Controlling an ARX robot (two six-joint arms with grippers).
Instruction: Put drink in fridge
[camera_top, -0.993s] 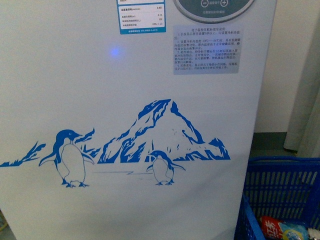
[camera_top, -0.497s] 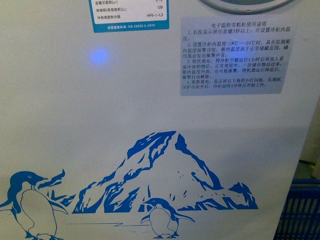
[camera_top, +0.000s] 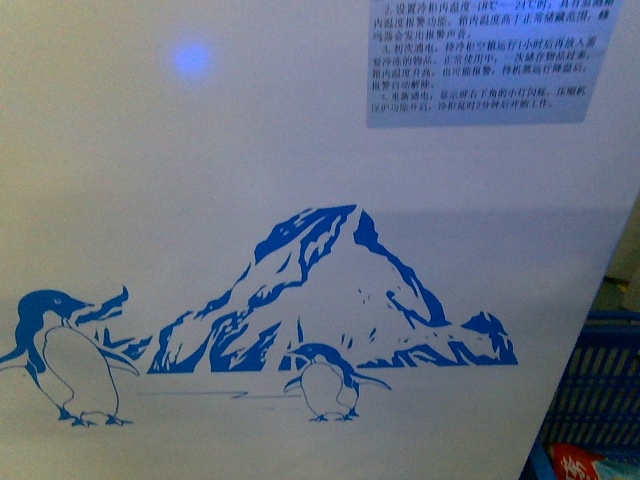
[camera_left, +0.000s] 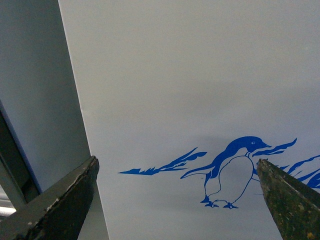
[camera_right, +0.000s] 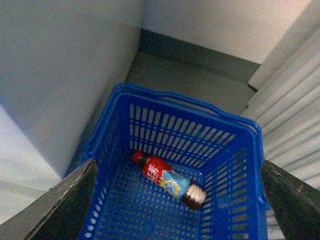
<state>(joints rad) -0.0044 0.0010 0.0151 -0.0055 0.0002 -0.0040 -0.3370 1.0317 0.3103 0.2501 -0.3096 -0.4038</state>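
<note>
The drink (camera_right: 167, 179), a small bottle with a red cap and a red and blue label, lies on its side on the floor of a blue plastic basket (camera_right: 150, 102). My right gripper (camera_right: 177, 200) hangs open above that basket, its fingers well apart and clear of the bottle. A bit of the red label (camera_top: 590, 466) shows in the front view at the lower right. The fridge (camera_top: 250, 150) fills the front view with its white wall and blue penguin-and-mountain art. My left gripper (camera_left: 177, 200) is open and empty, facing the fridge's penguin (camera_left: 230, 172).
The blue basket (camera_top: 600, 380) stands on the floor just right of the fridge. Behind it are a white wall with a grey skirting (camera_right: 200, 55) and pale ribbed panels (camera_right: 295, 100). A grey cabinet side (camera_left: 35, 90) borders the fridge in the left wrist view.
The front view has closed in on the fridge and dropped. The oval display and the energy label have left the picture, and the art looks larger. The basket shows less.
</note>
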